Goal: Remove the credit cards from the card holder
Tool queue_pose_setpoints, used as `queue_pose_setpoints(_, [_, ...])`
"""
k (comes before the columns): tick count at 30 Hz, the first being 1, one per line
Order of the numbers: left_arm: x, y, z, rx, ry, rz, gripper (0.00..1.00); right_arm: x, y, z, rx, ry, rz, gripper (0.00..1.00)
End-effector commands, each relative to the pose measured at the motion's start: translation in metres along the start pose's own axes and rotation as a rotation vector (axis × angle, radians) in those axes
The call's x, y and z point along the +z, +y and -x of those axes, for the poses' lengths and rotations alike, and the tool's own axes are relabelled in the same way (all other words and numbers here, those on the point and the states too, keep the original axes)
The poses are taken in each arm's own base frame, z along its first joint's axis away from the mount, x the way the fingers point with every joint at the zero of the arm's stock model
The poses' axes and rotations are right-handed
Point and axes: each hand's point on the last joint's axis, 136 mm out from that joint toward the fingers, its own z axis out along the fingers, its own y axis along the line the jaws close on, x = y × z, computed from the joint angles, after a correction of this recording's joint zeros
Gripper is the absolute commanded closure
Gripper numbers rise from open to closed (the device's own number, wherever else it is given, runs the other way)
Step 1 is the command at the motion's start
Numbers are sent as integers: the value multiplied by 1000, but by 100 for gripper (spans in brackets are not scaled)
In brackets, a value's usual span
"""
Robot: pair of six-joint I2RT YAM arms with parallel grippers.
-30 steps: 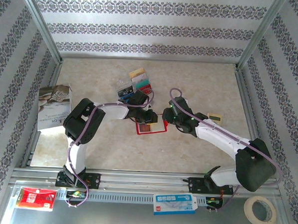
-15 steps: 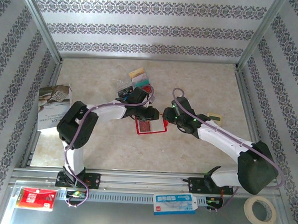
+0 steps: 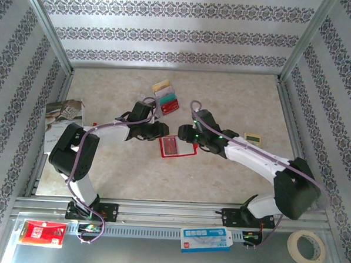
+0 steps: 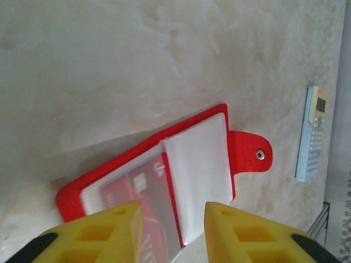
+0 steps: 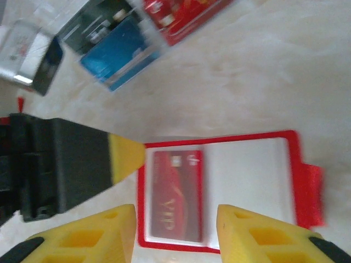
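The red card holder [image 3: 186,150] lies open and flat at the table's middle, its snap tab [image 4: 249,152] to one side. A red credit card [image 5: 176,196] sits in its clear pocket [image 4: 134,189]; the other pocket [image 4: 200,164] looks pale and blank. My left gripper [image 3: 165,131] hangs open at the holder's upper left corner, and one yellow fingertip [image 5: 125,156] reaches that corner. My right gripper [image 3: 181,132] is open just above the holder's far edge, with nothing between its fingers. Loose credit cards [image 3: 166,97] lie in a row behind: tan, grey, teal [image 5: 123,52] and red [image 5: 181,13].
A printed magazine [image 3: 61,118] lies at the left wall. A small pale remote-like device [image 3: 253,137] rests to the right of the holder. On the near rail sit a red-and-white packet [image 3: 40,232], a blue-and-white packet [image 3: 205,238] and a tape roll [image 3: 306,247].
My left gripper has drawn back to the left off the holder and its jaws have widened. The right gripper has shifted left along the holder's far edge. The red card now shows uncovered.
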Motion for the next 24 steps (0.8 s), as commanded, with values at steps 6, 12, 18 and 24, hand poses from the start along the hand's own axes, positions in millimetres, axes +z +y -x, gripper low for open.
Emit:
queue_pose_setpoints(6, [-8,5,2,-87,-82,-50,78,41,18,-19,-5,132,13,69])
queue_pose_setpoints(12, [-3,5,-5,-116,-53,-75,85,59,-8,-29,76,186,-43,72])
queue_pose_setpoints(18, [7,6,-12,-113,-20,-75,88,74,-18,-35,102,237,-25,81])
queue_pose_setpoints(24, [16,23,-14,-117,-13,-16,88,87,-23,-36,114,271,12,84])
